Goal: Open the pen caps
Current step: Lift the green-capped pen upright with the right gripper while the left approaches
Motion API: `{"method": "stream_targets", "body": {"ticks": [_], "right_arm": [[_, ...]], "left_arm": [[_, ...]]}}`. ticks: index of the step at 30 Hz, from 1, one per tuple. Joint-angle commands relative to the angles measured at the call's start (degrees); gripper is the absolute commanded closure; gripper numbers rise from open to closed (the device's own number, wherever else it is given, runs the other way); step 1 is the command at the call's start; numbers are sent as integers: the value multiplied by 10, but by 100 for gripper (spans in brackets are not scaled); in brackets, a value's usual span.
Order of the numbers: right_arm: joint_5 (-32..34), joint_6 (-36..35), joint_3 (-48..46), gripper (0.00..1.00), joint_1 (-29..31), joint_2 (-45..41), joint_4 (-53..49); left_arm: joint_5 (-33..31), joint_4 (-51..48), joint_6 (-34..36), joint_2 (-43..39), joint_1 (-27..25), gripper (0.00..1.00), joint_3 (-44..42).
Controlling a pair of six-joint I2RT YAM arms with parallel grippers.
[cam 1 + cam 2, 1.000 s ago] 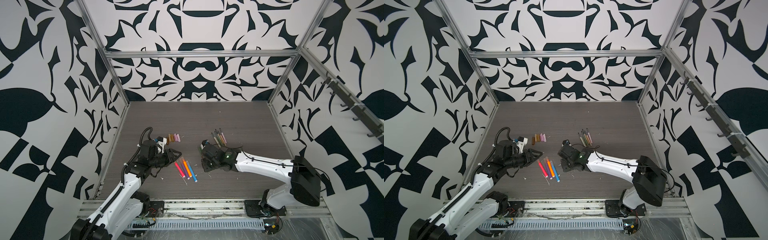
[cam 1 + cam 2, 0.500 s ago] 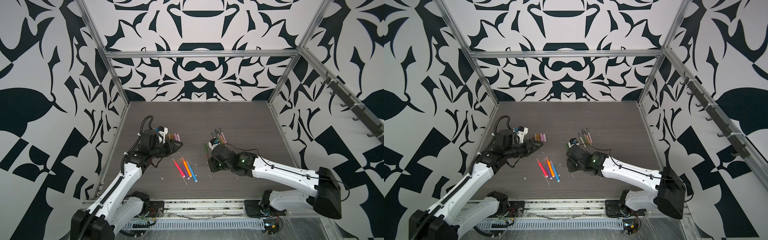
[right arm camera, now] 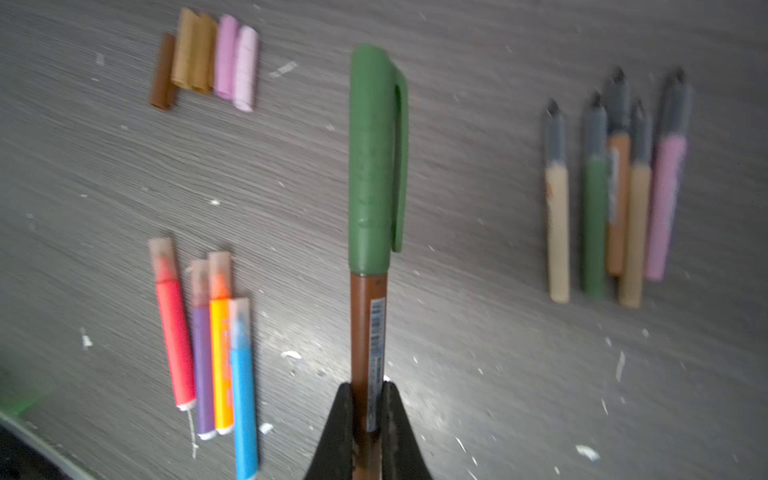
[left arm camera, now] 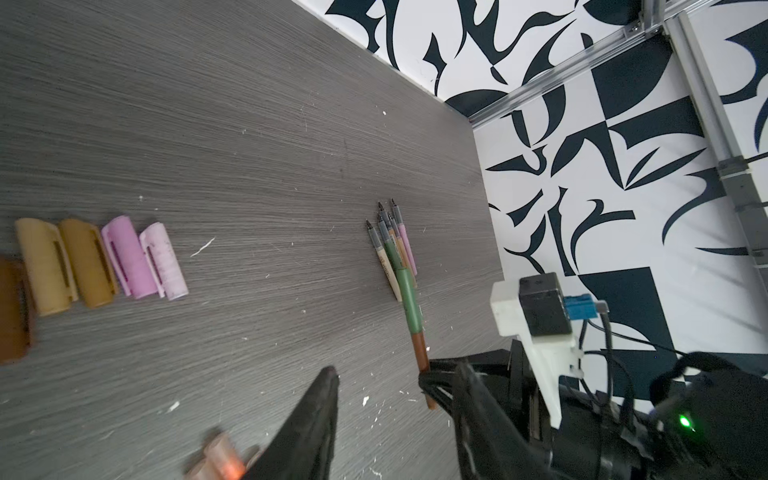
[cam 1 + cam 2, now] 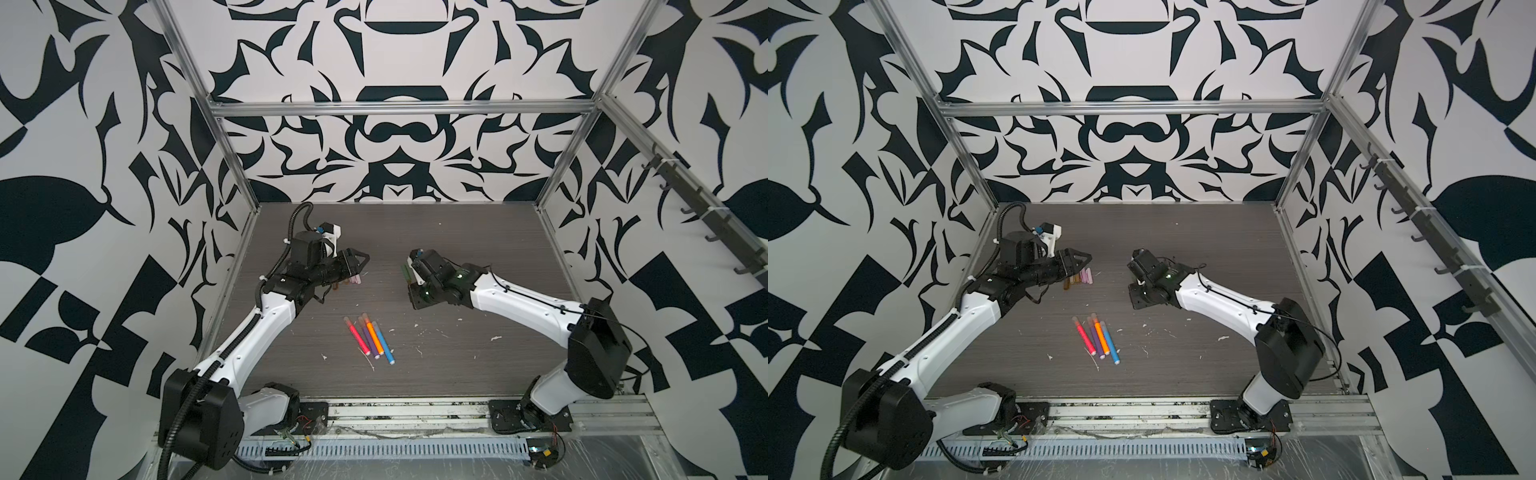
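Observation:
My right gripper (image 3: 368, 395) is shut on the brown body of a pen (image 3: 368, 328) that still wears its green cap (image 3: 374, 158), held above the table. The same pen (image 4: 411, 307) shows in the left wrist view. My left gripper (image 4: 396, 368) (image 5: 365, 264) stands open and empty, a short way from the green cap's end. Beneath it lies a row of loose pen caps (image 4: 104, 262) (image 5: 351, 281) (image 5: 1079, 279), brown, tan, pink and lilac. Several uncapped thin pens (image 3: 615, 199) (image 4: 392, 241) lie bunched past the held pen.
Several bright pens (image 5: 370, 336) (image 5: 1098, 338) (image 3: 208, 332), pink, purple, orange and blue with translucent caps on, lie side by side near the table's middle front. White flecks litter the grey table (image 5: 457, 365). Patterned walls close in three sides.
My left gripper has moved toward the back, above the row of loose caps. The right arm has shifted, keeping its grip on the green-capped pen.

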Motion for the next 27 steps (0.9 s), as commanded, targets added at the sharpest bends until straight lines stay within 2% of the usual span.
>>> {"method": "stream_targets", "body": {"ticks": [1, 5, 7, 10, 16, 23, 27], "right_arm": [[-3, -12, 5, 100, 4, -18, -10], [-15, 28, -31, 100, 4, -35, 20], [-42, 49, -44, 100, 4, -41, 31], [-77, 61, -49, 100, 4, -41, 52], [-113, 58, -20, 100, 4, -34, 30], [-93, 11, 58, 100, -12, 9, -47], [-83, 39, -4, 100, -12, -31, -18]], "left_arm": [[27, 56, -22, 24, -1, 53, -4], [50, 66, -44, 56, -11, 54, 2], [55, 62, -54, 64, -23, 54, 12], [61, 32, -68, 89, -33, 53, 38], [57, 16, -85, 111, -41, 54, 59], [35, 16, -76, 113, -48, 54, 52], [29, 13, -76, 116, -62, 54, 49]]}}
